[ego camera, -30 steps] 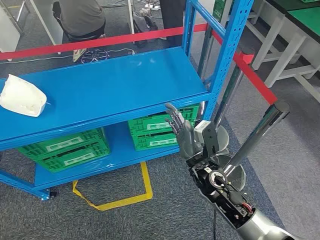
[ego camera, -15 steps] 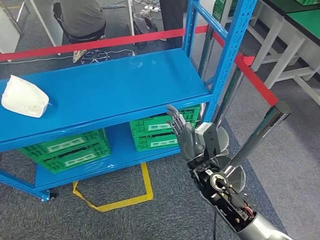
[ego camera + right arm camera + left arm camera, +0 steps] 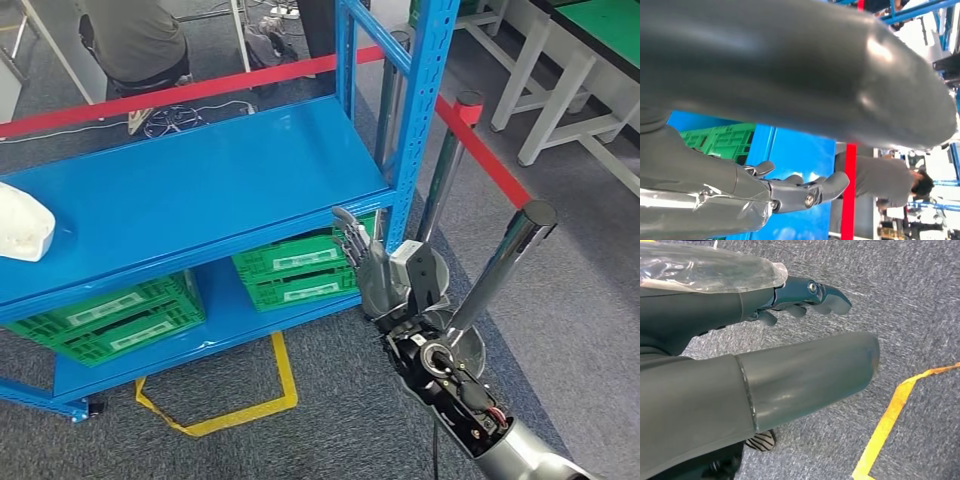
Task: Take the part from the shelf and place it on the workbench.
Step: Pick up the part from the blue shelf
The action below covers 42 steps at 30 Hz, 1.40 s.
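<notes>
White part (image 3: 21,222) at far left edge of blue shelf (image 3: 226,180); right hand (image 3: 367,262) raised near shelf corner, fingers spread, empty; left hand (image 3: 753,340) over carpet, fingers extended, empty.

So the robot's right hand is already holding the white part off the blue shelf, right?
No. The head view shows the white part lying on the blue shelf, far from the right hand, which is open and holds nothing.

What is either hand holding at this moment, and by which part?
Nothing is held. The right hand is raised with its fingers apart, in front of the shelf. The left hand hangs open over the carpet. The white part lies untouched on the shelf.
</notes>
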Tool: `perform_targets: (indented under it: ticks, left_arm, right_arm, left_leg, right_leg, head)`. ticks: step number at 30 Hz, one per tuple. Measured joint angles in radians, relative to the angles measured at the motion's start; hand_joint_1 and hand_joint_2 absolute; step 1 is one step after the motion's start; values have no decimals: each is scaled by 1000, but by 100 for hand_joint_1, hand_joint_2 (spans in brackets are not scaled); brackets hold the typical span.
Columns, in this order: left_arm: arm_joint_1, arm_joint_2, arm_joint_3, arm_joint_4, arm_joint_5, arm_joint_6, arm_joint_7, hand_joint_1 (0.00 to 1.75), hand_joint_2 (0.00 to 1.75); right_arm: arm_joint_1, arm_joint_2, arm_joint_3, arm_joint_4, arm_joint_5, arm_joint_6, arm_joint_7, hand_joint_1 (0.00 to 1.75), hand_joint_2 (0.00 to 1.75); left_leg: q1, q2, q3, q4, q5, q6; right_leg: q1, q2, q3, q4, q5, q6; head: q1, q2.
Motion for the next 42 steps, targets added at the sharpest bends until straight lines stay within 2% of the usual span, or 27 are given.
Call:
perform_targets:
  ticks: [1,2,3,4,6,7,8,9,12,18,24,25,27,29,30,31,33,34,35,36,38,39,40,41,42]
  left_arm:
    - [0,0,0,0,-1,0,0,0,0]
    - [1,0,0,0,-2,0,0,0,0]
    - [2,0,0,0,-3,1,0,0,0]
    - [3,0,0,0,-4,1,0,0,0]
    - [3,1,0,0,-6,1,0,0,0]
    - [1,2,0,0,-6,2,0,0,0]
    - [0,2,0,0,-7,3,1,0,0]
    - [-2,2,0,0,-8,3,1,0,0]
    - [-3,-1,0,0,-9,6,3,0,0]
    - [-4,-5,0,0,-14,7,3,0,0]
    - [-4,-7,0,0,-15,7,3,0,0]
    - [-4,-7,0,0,-15,7,3,0,0]
    - [-5,-6,0,0,-15,7,3,0,0]
    - [-6,-7,0,0,-15,7,3,0,0]
    - [-6,-8,0,0,-15,7,3,0,0]
    - [-6,-9,0,0,-15,7,3,0,0]
    - [-7,-10,0,0,-15,7,3,0,0]
    - [-6,-10,0,0,-15,7,3,0,0]
    - [-6,-12,0,0,-15,7,3,0,0]
    - [-5,-13,0,0,-15,7,3,0,0]
    - [-4,-14,0,0,-16,7,3,0,0]
    - [-5,-14,0,0,-17,7,3,0,0]
    - [-6,-13,0,-1,-19,6,2,0,0]
    - [-6,-12,0,-1,-22,6,1,0,0]
    - [-7,-13,0,-1,-25,6,0,0,0]
  right_arm:
    - [0,0,1,1,-1,1,0,0,0]
    - [0,0,1,2,-1,1,0,0,0]
    - [1,0,1,3,-2,1,0,0,0]
    - [1,0,1,4,-2,1,0,0,0]
    - [0,0,1,4,-2,1,0,0,0]
    - [-1,0,1,4,-2,1,0,0,0]
    - [-1,0,1,4,-2,1,0,0,0]
    - [0,0,1,4,-2,1,-1,0,0]
    - [2,0,0,4,-1,-1,-1,0,0]
    - [4,0,-4,4,2,-5,-1,0,0]
    - [6,0,-5,4,6,-6,-1,0,0]
    - [6,0,-5,4,7,-6,0,0,0]
    - [7,1,-5,4,8,-6,0,0,0]
    - [7,2,-6,3,9,-6,1,0,0]
    - [7,2,-7,2,10,-6,2,0,0]
    - [7,2,-7,2,11,-6,2,0,0]
    - [11,2,-8,3,11,-6,4,0,0]
    - [14,2,-7,3,12,-6,4,0,0]
    - [17,3,-8,3,12,-6,5,0,0]
    - [19,3,-8,4,12,-6,5,0,0]
    - [19,3,-10,4,13,-5,6,0,0]
    - [20,3,-11,4,14,-5,7,0,0]
    - [21,3,-12,4,16,-4,8,0,0]
    - [24,3,-13,3,18,-6,9,0,0]
    - [28,2,-14,3,19,-7,9,0,0]
  left_leg:
    - [0,0,-47,79,-26,0]
    - [-1,-1,-86,136,-36,0]
    - [-1,-1,-107,154,-25,3]
    - [-2,-1,-106,128,7,8]
    - [-7,-3,-55,-14,95,23]
    - [-11,-4,-26,-83,125,29]
    - [-15,-4,-7,-128,140,34]
    - [-17,-4,3,-151,143,32]
    - [-17,-5,10,-159,141,24]
    - [-20,-6,10,-158,137,35]
    - [-21,-6,10,-157,136,37]
    - [-22,-6,10,-154,135,39]
    - [-25,-6,12,-158,134,51]
    - [-17,-3,29,-185,143,64]
    - [-13,-1,40,-201,148,67]
    - [-8,2,51,-213,151,69]
    - [-7,4,59,-217,150,68]
    - [-5,4,61,-216,147,65]
    - [-3,3,64,-215,144,60]
    - [2,2,68,-213,139,54]
    - [11,0,78,-204,125,35]
    - [13,-1,80,-195,117,24]
    - [14,-2,80,-190,112,14]
    - [13,-3,79,-187,110,6]
    - [13,-4,80,-189,111,0]
  right_leg:
    - [2,1,1,0,-2,-3]
    - [5,2,2,0,-3,-5]
    - [7,4,4,0,-5,-7]
    - [9,7,7,0,-7,-8]
    - [11,12,16,0,-13,-7]
    - [13,14,19,0,-16,-4]
    - [15,16,20,0,-19,0]
    - [17,17,21,0,-22,-2]
    - [20,17,25,-2,-27,-10]
    - [18,16,34,-15,-23,3]
    - [16,16,35,-18,-23,13]
    - [14,16,36,-21,-22,15]
    - [10,17,39,-28,-19,24]
    - [12,13,39,-27,-24,32]
    - [14,10,29,-3,-39,34]
    - [14,7,7,46,-63,35]
    - [9,4,-63,188,-123,41]
    - [5,4,-94,245,-138,45]
    - [0,3,-110,266,-133,49]
    - [-5,1,-104,245,-108,55]
    - [-16,-3,-46,113,-32,70]
    - [-18,-3,-15,51,-10,72]
    - [-19,-2,5,12,-2,68]
    - [-16,0,14,-3,-6,60]
    - [-12,3,16,-4,-8,47]
  head:
    - [-2,0]
    - [-3,0]
    - [-4,0]
    - [-4,0]
    - [-4,0]
    - [-4,0]
    - [-4,0]
    - [-5,0]
    - [-4,0]
    - [-2,0]
    - [-2,0]
    - [-2,0]
    - [-3,0]
    - [-3,0]
    - [-2,0]
    - [0,0]
    - [4,0]
    - [4,0]
    - [5,0]
    - [5,0]
    - [7,0]
    - [9,0]
    - [10,0]
    - [9,0]
    - [7,0]
